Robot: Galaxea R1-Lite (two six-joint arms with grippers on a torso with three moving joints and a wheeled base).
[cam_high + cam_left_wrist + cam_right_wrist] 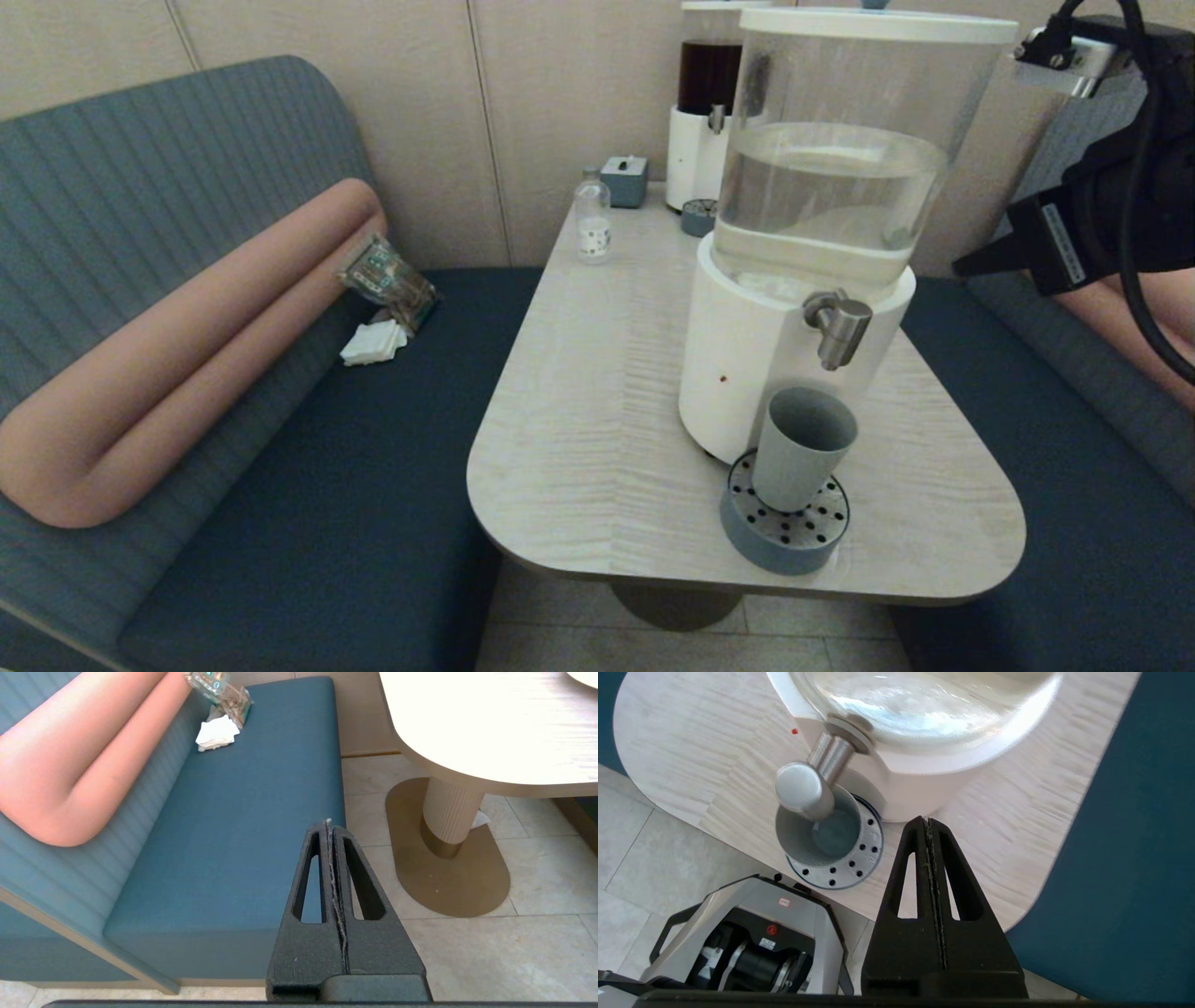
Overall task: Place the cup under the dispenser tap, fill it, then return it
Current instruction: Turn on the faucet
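Note:
The grey-blue cup (803, 448) stands upright on a perforated drip tray (784, 539), directly below the dispenser tap (838, 327) of the big white-based dispenser (738, 373). From above, the tap (803, 788) overlaps the cup's (798, 835) rim; I cannot tell whether liquid is inside. My right gripper (928, 820) is shut and empty, raised to the right of the dispenser (966, 266) and clear of the cup. My left gripper (329, 823) is shut and empty, parked low over the bench edge and floor, away from the table.
At the table's far end are a small clear bottle (592, 224), a grey-blue box (624, 180) and a dark-liquid dispenser (707, 103). The blue bench holds a pink bolster (187, 373), a packet (387, 275) and white napkins (373, 343). The robot's base (752, 938) sits below the table edge.

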